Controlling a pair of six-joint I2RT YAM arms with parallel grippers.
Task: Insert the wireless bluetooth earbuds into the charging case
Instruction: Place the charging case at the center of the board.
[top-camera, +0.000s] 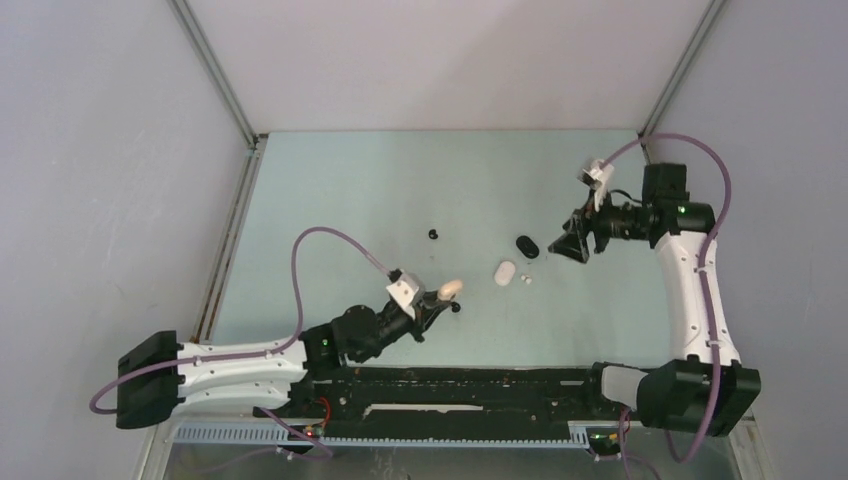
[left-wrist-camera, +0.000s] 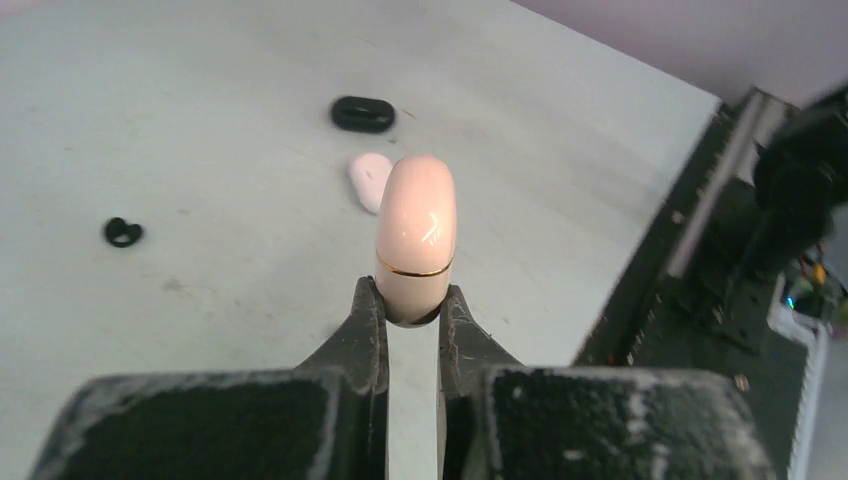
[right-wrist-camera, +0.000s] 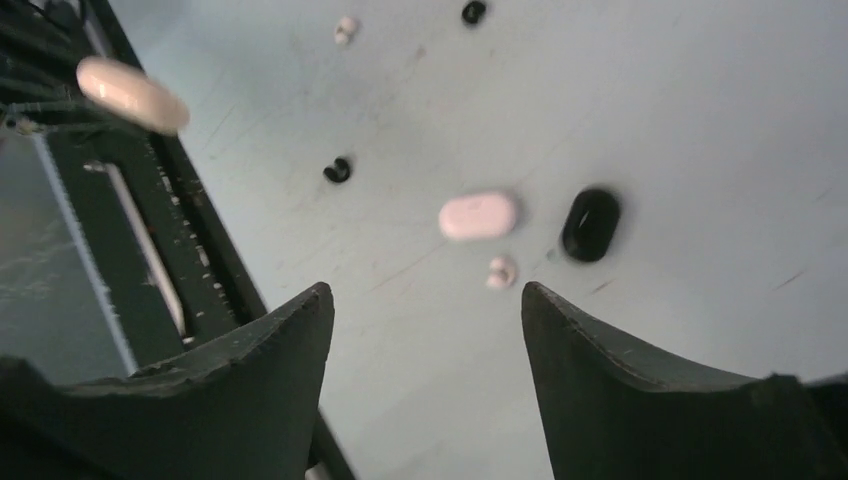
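Left gripper is clamping the lower end of the pink charging case. A gold seam is showing around the case. The gripper is holding it off the table, centre-left, close to the near edge.

Right gripper is hanging over the right side of the table, jaws standing wide with nothing between them.

White charging case is lying mid-table. Black charging case is sitting just beyond it to the far right, apart from it.

- One white earbud is lying loose just right of the white charging case, not touching it.
- One black earbud is lying alone, further left and farther back.
- Another black earbud is lying near the held case, toward the near edge.
- A second pale earbud is showing at the top of the right wrist view, blurry.

Every earbud in view is lying on the table, outside the cases.
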